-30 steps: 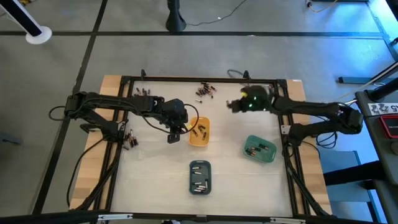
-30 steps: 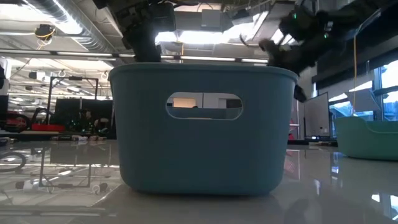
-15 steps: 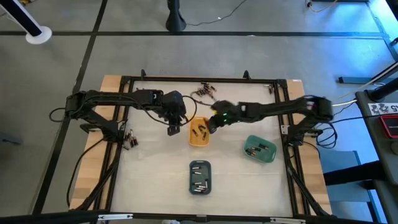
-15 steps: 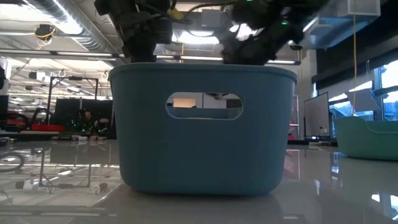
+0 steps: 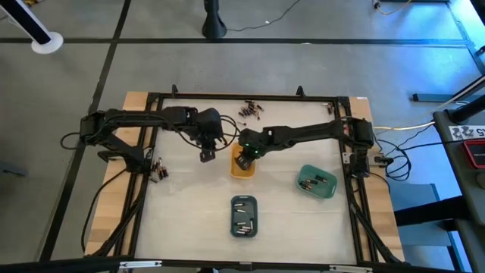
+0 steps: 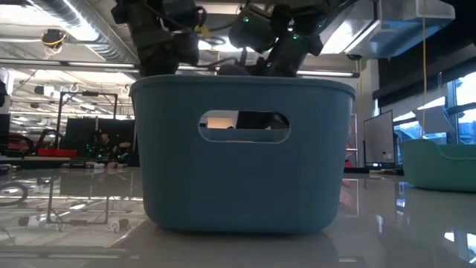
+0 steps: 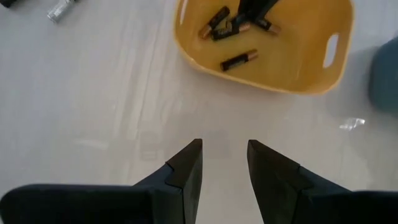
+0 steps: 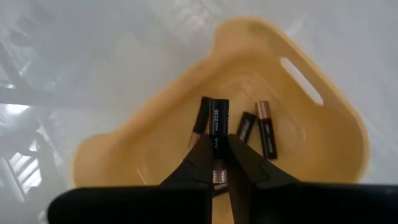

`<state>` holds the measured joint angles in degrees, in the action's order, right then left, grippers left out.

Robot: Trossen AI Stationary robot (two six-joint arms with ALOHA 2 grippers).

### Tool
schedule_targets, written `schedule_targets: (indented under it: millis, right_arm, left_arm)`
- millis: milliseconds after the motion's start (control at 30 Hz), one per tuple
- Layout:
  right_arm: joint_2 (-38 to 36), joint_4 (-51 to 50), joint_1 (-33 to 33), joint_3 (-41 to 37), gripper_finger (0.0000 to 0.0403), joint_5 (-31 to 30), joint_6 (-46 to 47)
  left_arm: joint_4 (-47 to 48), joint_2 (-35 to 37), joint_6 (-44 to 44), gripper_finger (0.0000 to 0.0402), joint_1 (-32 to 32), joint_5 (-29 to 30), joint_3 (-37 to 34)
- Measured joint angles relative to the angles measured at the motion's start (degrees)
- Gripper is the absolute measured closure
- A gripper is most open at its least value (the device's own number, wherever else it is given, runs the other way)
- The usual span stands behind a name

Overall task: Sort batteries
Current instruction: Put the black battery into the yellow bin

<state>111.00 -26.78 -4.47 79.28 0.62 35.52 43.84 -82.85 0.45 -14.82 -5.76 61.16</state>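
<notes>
My right gripper (image 8: 220, 155) hovers over the orange tray (image 5: 243, 168), shut on one battery (image 8: 216, 127), a black cell with a copper end. Three more batteries (image 8: 263, 130) lie on the tray's floor. My left gripper (image 7: 224, 155) stands open just left of the orange tray (image 7: 311, 68), above bare table, with nothing between its fingers. Loose batteries lie in a heap at the far edge (image 5: 251, 111) and in another by the left frame (image 5: 158, 169). My right gripper pinches the battery near its copper end (image 8: 218, 173) between its two fingers. The black body sticks out past the fingertips, in line with the fingers. The fingers slant down from the table's right side, and the battery hangs over the orange tray's inside.
A slate-blue tray (image 5: 243, 215) with batteries stands near the front; in the low view this tray (image 6: 245, 156) fills the middle. A green tray (image 5: 317, 182) with batteries stands at the right. A black frame (image 5: 250, 97) borders the table.
My right gripper has swung from the far right of the table toward the left and near side, sinking and rolling, and now hangs over the orange tray, still shut. My left gripper has drifted a little toward the far left, away from the tray.
</notes>
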Motion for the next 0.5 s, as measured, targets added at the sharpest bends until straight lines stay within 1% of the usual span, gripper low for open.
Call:
schedule_targets:
  millis: [167, 267, 400, 500]
  right_arm:
    - [0.53, -1.4, -0.05, 0.11, 0.0381, -0.04, 0.03]
    - [0.68, -0.77, -0.1, 0.1, 0.0375, -0.04, 0.02]
    - [0.92, 0.03, -0.09, 0.09, 0.0356, -0.28, -0.01]
    - [0.9, 0.23, -0.09, 0.1, 0.0335, -1.55, -0.01]
  left_arm:
    - [-4.41, 0.0, -0.88, 0.0285, -0.73, 0.0, -5.13]
    - [-4.77, 0.0, -2.75, 0.0285, -0.65, -0.16, -7.06]
    - [-4.72, 0.0, -4.54, 0.0285, -0.06, -0.16, -8.14]
    - [-3.35, 0.0, -5.03, 0.0285, 0.43, -0.15, -8.3]
